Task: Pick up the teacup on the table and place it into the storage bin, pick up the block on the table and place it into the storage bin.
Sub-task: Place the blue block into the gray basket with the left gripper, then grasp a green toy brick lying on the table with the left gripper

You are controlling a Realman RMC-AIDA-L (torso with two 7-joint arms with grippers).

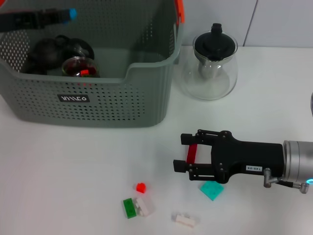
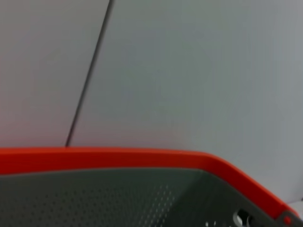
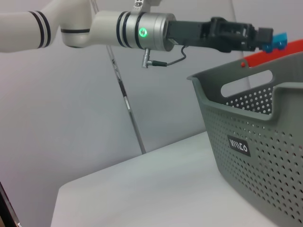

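Nearest me, small plastic blocks [image 1: 138, 206] lie scattered on the white tabletop [image 1: 73, 171]. My right hand [image 1: 182, 152] clamps a red block [image 1: 191, 153] for carrying. Farther left, the grey perforated storage bin [image 1: 98, 105] holds the glass teacup [image 1: 79, 67]; my left hand [image 1: 68, 14] hovers above, grip unclear.

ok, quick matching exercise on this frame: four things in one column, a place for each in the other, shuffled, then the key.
Things:
1. blue block
2. long red block
3. teal block
4. glass teapot

Places:
A. on the table beside the storage bin
B. between the right gripper fingers
C. in the left gripper, above the bin
D. on the table, beside the right gripper

Pairs: 1-C, 2-B, 3-D, 4-A
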